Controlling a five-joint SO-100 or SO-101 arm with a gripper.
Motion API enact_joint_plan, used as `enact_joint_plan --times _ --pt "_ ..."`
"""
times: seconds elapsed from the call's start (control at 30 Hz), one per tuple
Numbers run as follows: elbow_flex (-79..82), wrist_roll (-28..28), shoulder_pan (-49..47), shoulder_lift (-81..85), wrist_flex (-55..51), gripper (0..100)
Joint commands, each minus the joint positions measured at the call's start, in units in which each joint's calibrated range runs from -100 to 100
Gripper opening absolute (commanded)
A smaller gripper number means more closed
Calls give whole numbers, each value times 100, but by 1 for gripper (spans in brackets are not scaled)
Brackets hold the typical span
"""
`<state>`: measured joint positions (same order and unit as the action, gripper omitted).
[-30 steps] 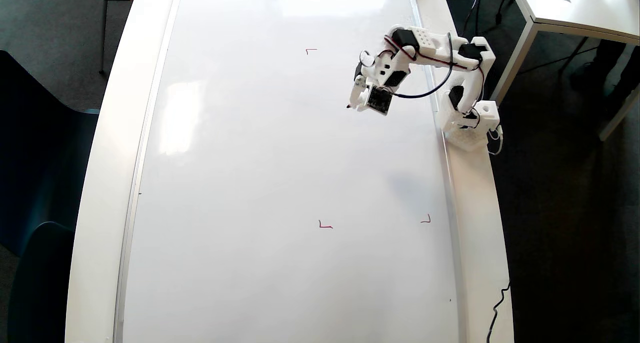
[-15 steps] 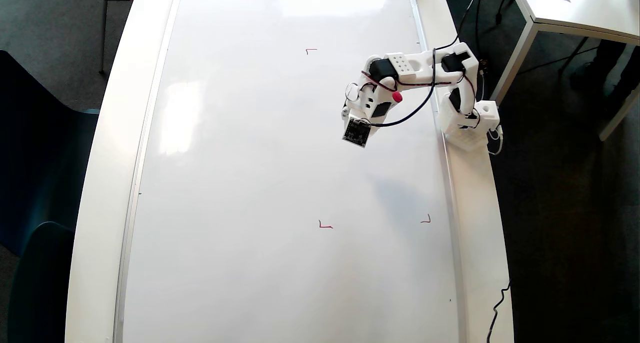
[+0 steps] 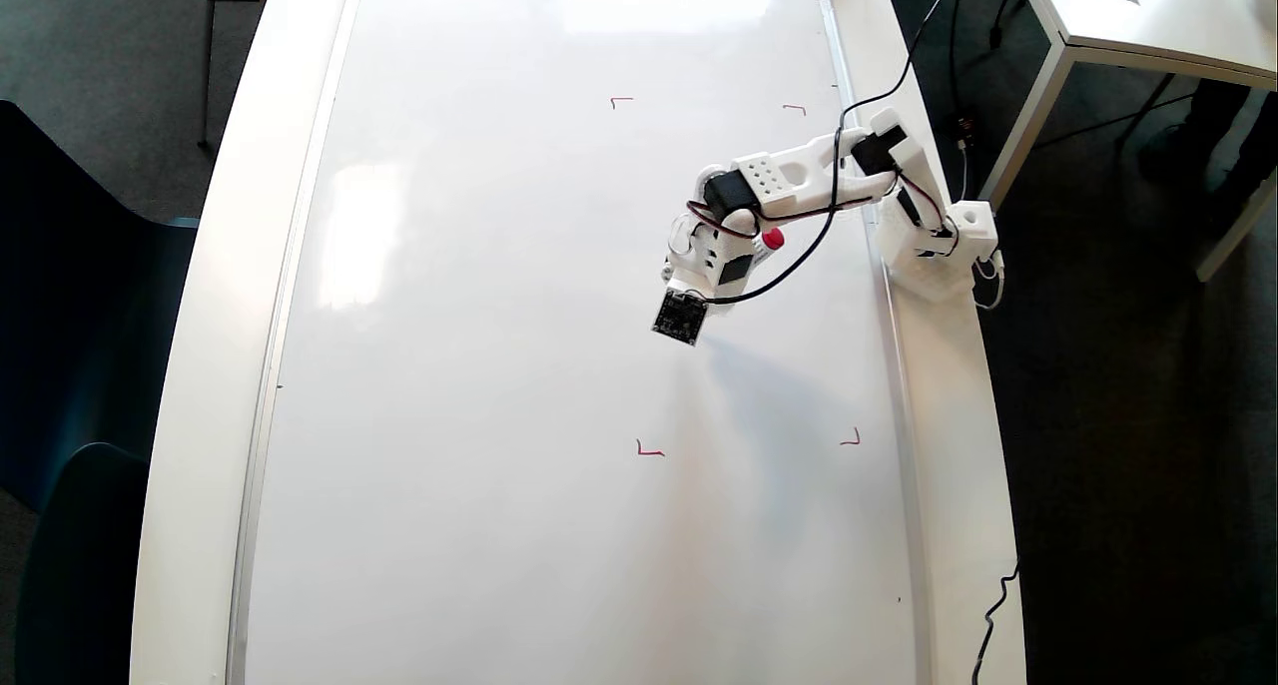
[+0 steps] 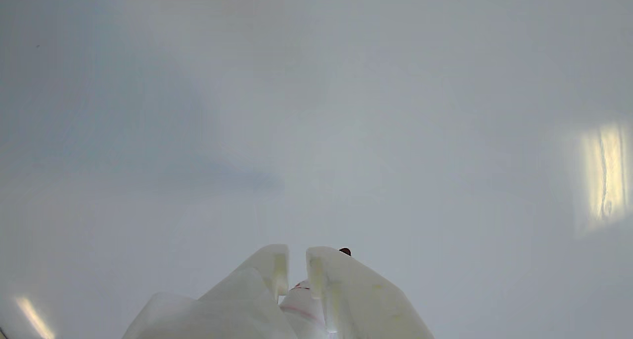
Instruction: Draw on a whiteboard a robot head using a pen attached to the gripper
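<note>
Progress looks close to nil: the whiteboard (image 3: 479, 296) carries only four small red corner marks (image 3: 621, 100), two toward the top of the overhead view and two lower down, framing a patch of board on the side nearest the arm's base, and no stroke of the robot head is visible anywhere inside that patch or elsewhere. The whole figure, box, inner squares and stalk, is left to draw, as far as these pictures show. The gripper (image 3: 691, 288) hangs over the framed patch, roughly midway between the upper and lower marks and toward their left edge in the overhead view, with the square camera module (image 3: 680, 318) pointing down the picture. The arm reaches out from its base (image 3: 939, 256) at the board's right rim, upper link sloping across the silver frame, forearm bent down and leftward, black cable (image 3: 799, 256) looping beneath it. The pen (image 3: 772, 238) shows there only as its red cap beside the wrist; in the wrist view the gripper (image 4: 296, 260) is narrowed around the pen's white barrel with its red band (image 4: 301, 304), and a dark red tip (image 4: 345, 251) peeps past the right finger. That tip is clear of the board; the glossy surface ahead of it is bare of ink.
</note>
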<state>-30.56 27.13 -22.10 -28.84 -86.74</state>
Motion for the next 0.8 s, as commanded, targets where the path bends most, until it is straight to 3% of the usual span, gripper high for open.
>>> enact_joint_plan --times 0.0,0.47,0.77 --pt "-435 21 -33 -197 47 1" --pt "-1379 220 -299 -558 3 1" --pt "-1370 -1250 -335 -617 -31 1"
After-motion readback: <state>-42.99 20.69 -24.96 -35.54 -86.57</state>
